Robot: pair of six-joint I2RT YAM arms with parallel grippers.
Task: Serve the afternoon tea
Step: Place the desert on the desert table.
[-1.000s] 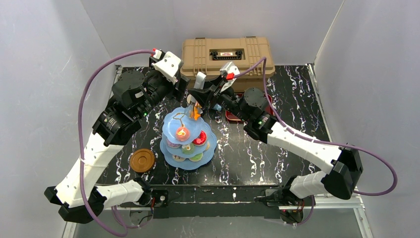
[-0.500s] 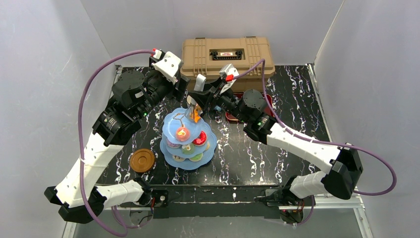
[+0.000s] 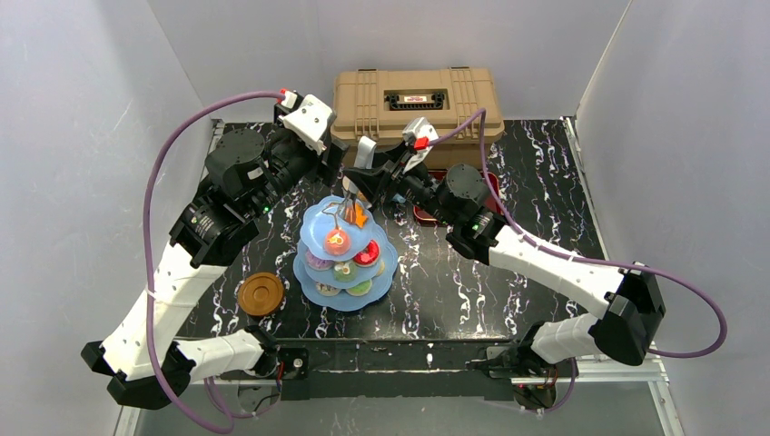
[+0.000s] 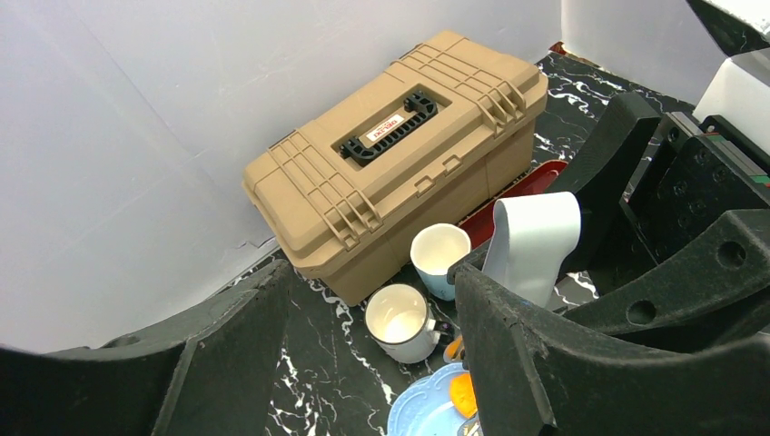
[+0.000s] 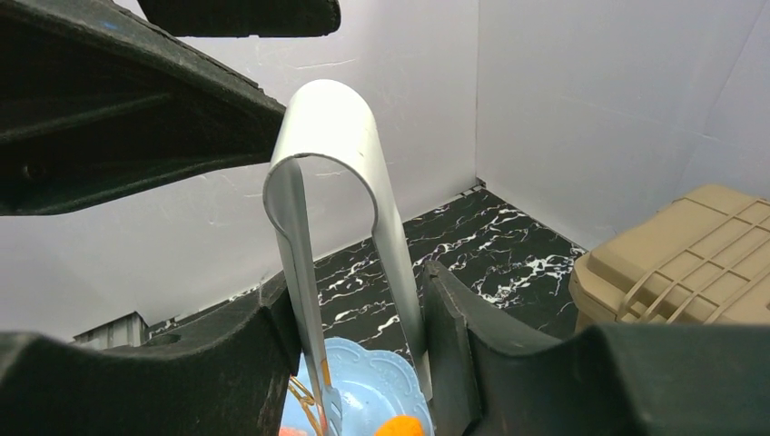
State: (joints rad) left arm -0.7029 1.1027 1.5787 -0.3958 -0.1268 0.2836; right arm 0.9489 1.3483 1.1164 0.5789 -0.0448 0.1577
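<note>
1. Since a second ago, the orange toy piece (image 3: 358, 216) has stayed close to the tips of the metal tongs (image 5: 336, 118). It is now over the top tier of the light-blue cake stand (image 3: 313, 238).
2. The right pincer (image 5: 359, 354) is clamped on the tongs' two arms, with the top tier just below its fingertips. Whether the tong tips still grip the orange piece cannot be told.
3. A pink toy cake (image 3: 337, 242) sits on the top tier, and more sit on the tiers beneath.
4. The left pincer (image 4: 368, 300) stands apart and holds nothing, near the right one.
5. Below and ahead of it, the white mug (image 4: 399, 322) and light-blue mug (image 4: 439, 259) stand side by side on the surface (image 3: 508, 163). The tan toolbox (image 4: 390, 163) is just beyond them.
6. A brown saucer (image 3: 261, 293) lies well apart from both pincers.
</note>
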